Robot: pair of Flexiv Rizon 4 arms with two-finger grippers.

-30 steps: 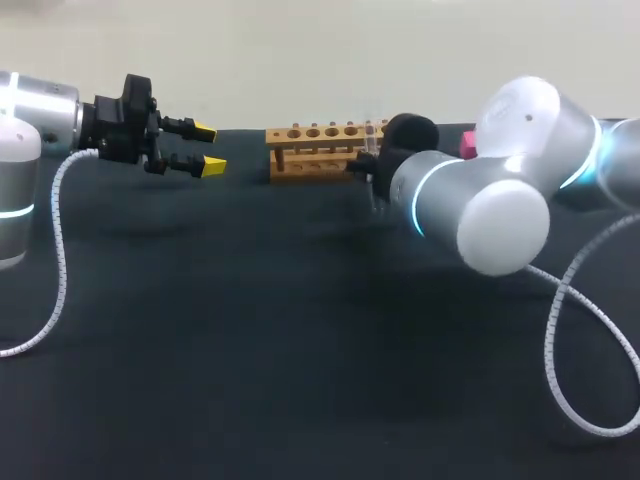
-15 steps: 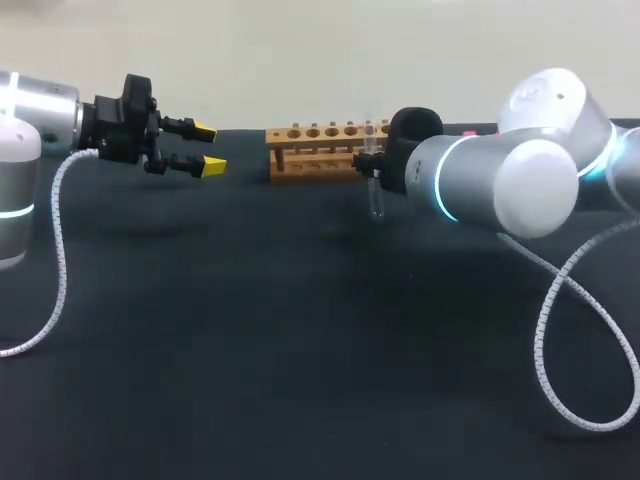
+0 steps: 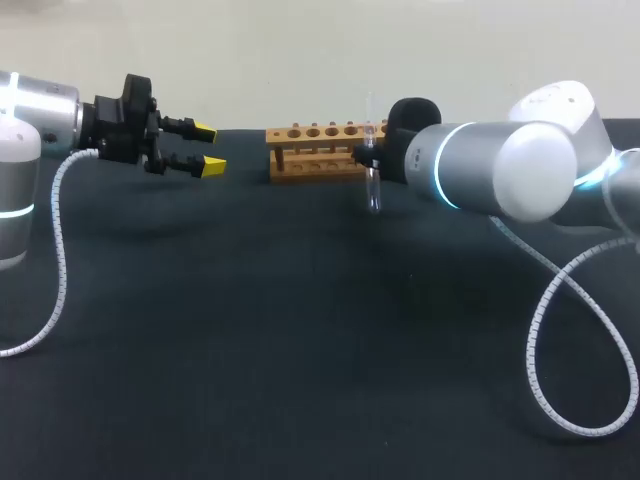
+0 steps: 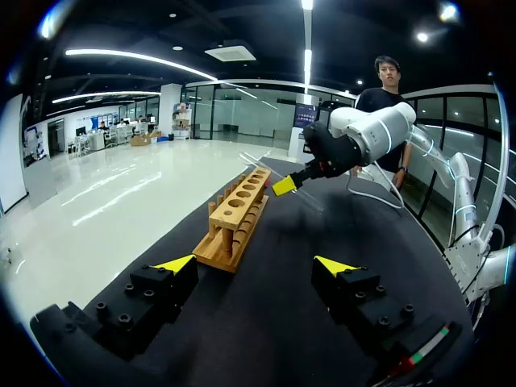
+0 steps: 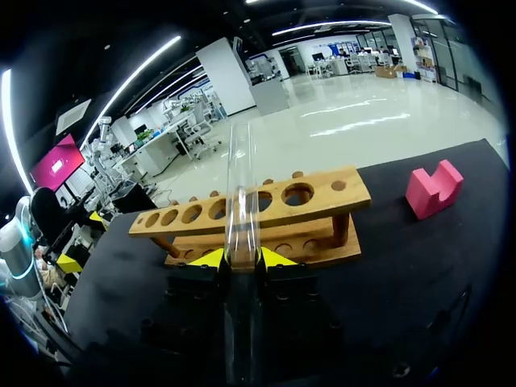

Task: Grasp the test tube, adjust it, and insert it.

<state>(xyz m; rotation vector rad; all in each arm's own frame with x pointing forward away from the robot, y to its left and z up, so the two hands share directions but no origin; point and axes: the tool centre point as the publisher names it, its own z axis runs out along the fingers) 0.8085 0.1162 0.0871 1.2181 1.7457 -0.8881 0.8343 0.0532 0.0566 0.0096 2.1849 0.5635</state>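
Our right fingers point(image 5: 211, 258) pinch clear glass test tube point(image 5: 242, 185) from two sides, about mid-length. Tube upright, held in air above dark tabletop point(image 3: 300, 350), not in any hole. Wooden rack point(image 5: 266, 211) with row of round holes stands on tabletop just beyond tube. Pink block point(image 5: 434, 189) lies near one end of rack. Our left fingers point(image 4: 177, 264) spread wide, nothing between them. They hover above tabletop well apart from rack's other end, pointing toward it.
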